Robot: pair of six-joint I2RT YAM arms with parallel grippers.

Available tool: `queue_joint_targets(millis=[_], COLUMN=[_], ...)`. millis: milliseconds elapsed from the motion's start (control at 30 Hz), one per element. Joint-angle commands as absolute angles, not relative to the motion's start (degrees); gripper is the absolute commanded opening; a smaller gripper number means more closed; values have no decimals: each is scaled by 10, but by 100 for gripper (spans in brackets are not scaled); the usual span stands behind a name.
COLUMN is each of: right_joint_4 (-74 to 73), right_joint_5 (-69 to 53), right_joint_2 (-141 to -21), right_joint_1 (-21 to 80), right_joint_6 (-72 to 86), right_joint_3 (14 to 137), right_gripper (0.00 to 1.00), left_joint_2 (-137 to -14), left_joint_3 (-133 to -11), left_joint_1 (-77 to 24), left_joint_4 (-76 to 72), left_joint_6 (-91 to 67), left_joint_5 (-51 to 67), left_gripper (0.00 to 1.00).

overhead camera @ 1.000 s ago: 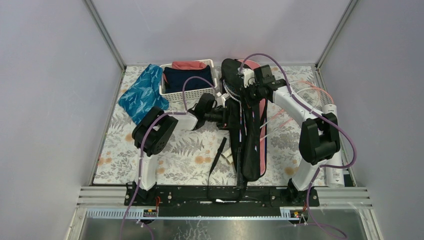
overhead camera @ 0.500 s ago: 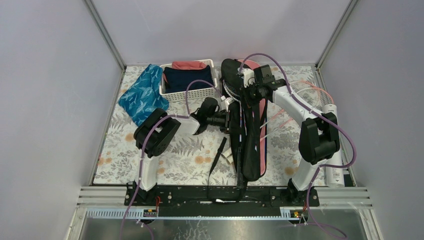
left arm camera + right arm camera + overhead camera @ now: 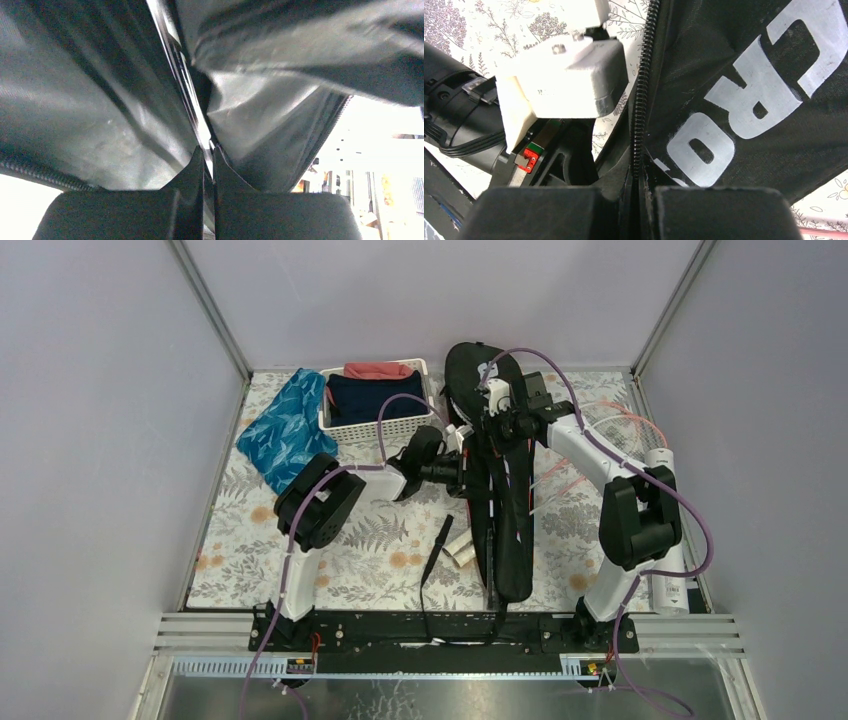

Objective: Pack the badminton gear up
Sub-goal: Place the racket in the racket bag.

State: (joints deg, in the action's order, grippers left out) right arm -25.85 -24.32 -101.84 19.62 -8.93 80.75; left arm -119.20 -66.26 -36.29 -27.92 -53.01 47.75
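The left gripper (image 3: 209,156) has just shut on the left edge of the black bag (image 3: 505,530), mid-table. The right gripper (image 3: 635,175) stays clamped on its zipper rim, slightly farther. The bag now stands more upright, probably for opening. The tube (image 3: 672,585) lies at the right edge and the basket (image 3: 372,426) far left, with neither arm free.

Findings for your clearance check: the black bag (image 3: 505,530) stands along the table's middle and walls left from right. The left arm (image 3: 330,500) and right arm (image 3: 630,510) meet at its far half, closing that crossing. Far left is taken by the white basket (image 3: 375,410) and blue cloth (image 3: 285,430). A black strap (image 3: 437,545) lies just beside the bag. You have open mat (image 3: 365,545) near-left. The shuttlecock tube (image 3: 672,585) lines your right edge, with racket heads (image 3: 615,428) in the far right corner.
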Motion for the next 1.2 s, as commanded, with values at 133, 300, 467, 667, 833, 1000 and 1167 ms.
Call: queue_joint_targets(millis=[133, 300, 467, 667, 833, 1000, 1167], right_joint_4=[-251, -251, -236, -214, -198, -210, -252], right_joint_5=[-297, -322, -339, -384, -408, -411, -401], right_joint_2=[-979, -986, -984, -986, -989, -996, -992], right_joint_1=[197, 197, 197, 197, 197, 195, 181], right_joint_6=[-68, -42, -11, 36, 60, 45, -13], right_joint_3=[790, 779, 770, 766, 764, 778, 808], right_gripper=[0, 0, 0, 0, 0, 0, 0], left_joint_2=[-1181, -1197, -1208, -1221, -1236, -1236, -1190], left_joint_3=[-746, -766, -777, -801, -821, -816, -771], left_joint_1=[-361, -361, -359, -359, -359, -365, -355], left_joint_4=[-238, -226, -208, -169, -161, -183, -198], left_joint_6=[-497, -501, -516, -515, -527, -519, -452], left_joint_5=[417, 386, 364, 345, 349, 383, 431], left_gripper=[0, 0, 0, 0, 0, 14, 49])
